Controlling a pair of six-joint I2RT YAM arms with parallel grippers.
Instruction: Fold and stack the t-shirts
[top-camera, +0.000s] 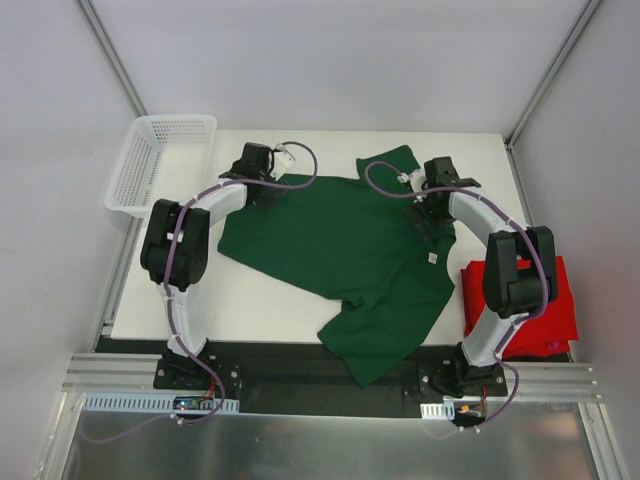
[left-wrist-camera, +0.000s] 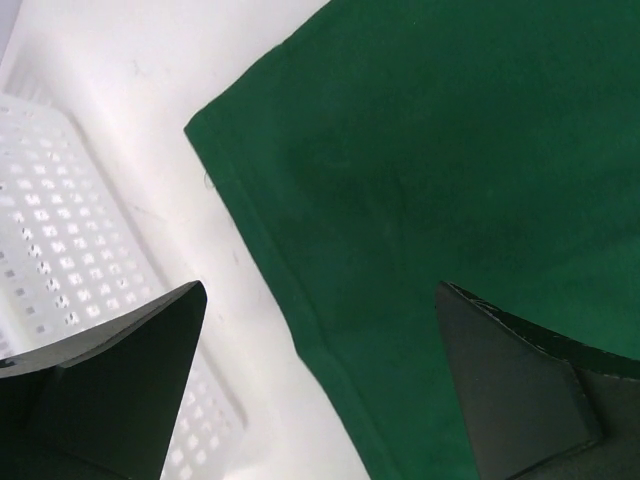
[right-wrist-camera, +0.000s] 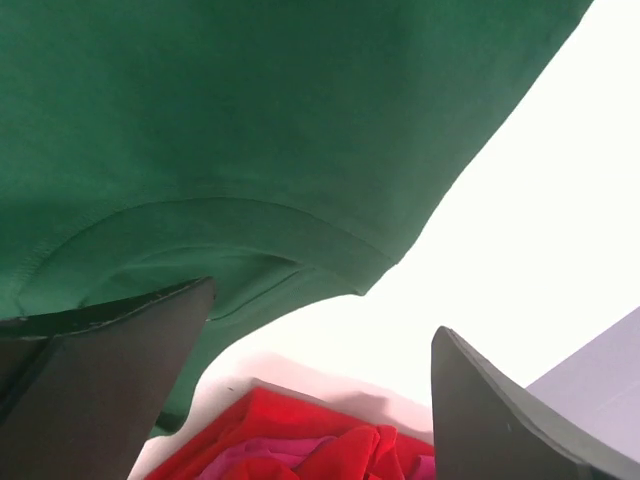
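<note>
Both spread wide, empty. Left gripper (top-camera: 263, 192) over hem corner of green t-shirt (top-camera: 345, 255), right gripper (top-camera: 425, 222) over neckline. Runs hem-to-collar straight between them, equally near each.

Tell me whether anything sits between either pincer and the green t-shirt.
Nothing visible does. Both open pincers hang over the green t-shirt: the left pincer at its far-left corner, the right pincer at its right edge. The basket and red t-shirt lie aside.
</note>
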